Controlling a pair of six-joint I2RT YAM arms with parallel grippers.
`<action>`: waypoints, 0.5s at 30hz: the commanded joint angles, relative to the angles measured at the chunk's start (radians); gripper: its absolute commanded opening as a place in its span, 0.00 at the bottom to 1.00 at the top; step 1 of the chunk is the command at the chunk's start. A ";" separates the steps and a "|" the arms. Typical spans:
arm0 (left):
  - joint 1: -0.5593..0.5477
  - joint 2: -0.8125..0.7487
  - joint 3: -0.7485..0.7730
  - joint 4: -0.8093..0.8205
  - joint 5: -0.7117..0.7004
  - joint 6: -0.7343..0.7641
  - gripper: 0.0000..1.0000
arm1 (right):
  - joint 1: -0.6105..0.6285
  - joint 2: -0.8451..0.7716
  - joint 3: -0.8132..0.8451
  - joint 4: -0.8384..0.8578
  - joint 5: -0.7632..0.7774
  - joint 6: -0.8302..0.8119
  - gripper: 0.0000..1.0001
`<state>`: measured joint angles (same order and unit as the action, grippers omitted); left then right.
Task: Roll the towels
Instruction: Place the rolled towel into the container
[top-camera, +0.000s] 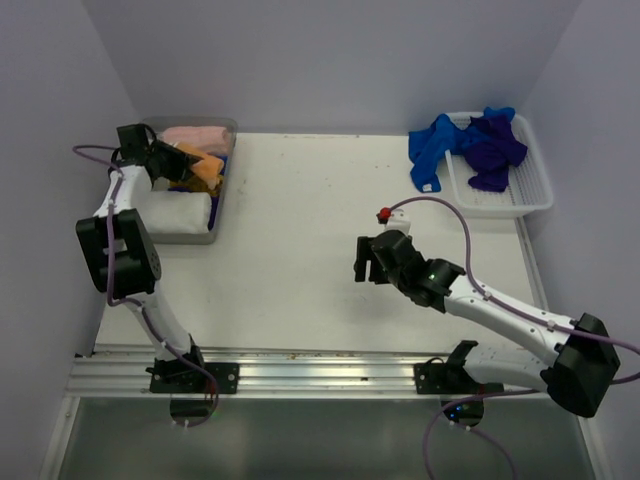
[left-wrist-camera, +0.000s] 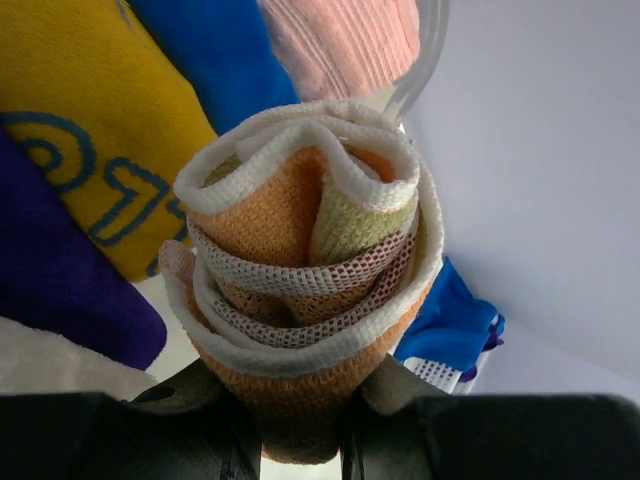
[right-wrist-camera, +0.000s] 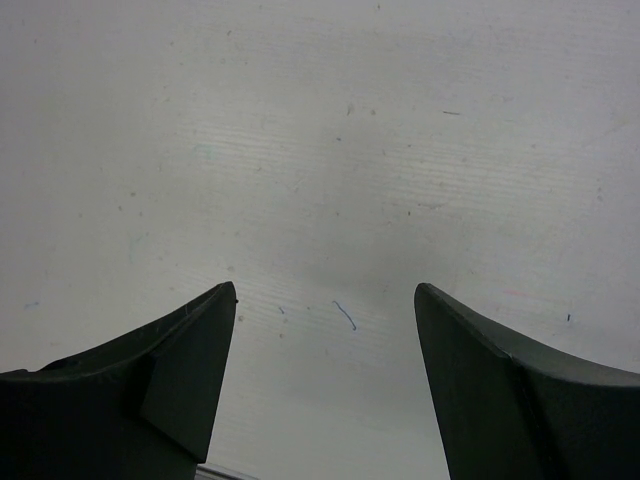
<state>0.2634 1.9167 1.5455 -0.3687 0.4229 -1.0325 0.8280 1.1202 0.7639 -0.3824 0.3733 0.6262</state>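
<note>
While the left tool (left-wrist-camera: 298, 420) clamps the rolled peach-orange towel (left-wrist-camera: 300, 270), the right tool (right-wrist-camera: 325, 290) stands wide, well apart from it.

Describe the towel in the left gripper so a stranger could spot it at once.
Look to the grey bin at the far left corner of the table, where the left gripper is clamped on a roll. It is the peach-orange towel, wound into a tight spiral with white edging, unlike the pink towel behind it and the white towel in front.
</note>
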 joint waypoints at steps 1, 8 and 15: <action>0.049 0.008 -0.008 0.085 -0.009 -0.078 0.00 | -0.001 0.006 -0.001 0.014 -0.019 0.021 0.76; 0.059 0.034 -0.010 0.013 -0.110 -0.098 0.00 | 0.000 0.029 -0.006 0.016 -0.024 0.020 0.76; 0.059 0.094 0.024 -0.053 -0.157 -0.066 0.03 | -0.001 0.026 -0.003 0.016 -0.025 0.021 0.76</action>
<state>0.3206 1.9869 1.5242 -0.3943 0.3019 -1.1076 0.8280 1.1458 0.7605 -0.3820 0.3485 0.6296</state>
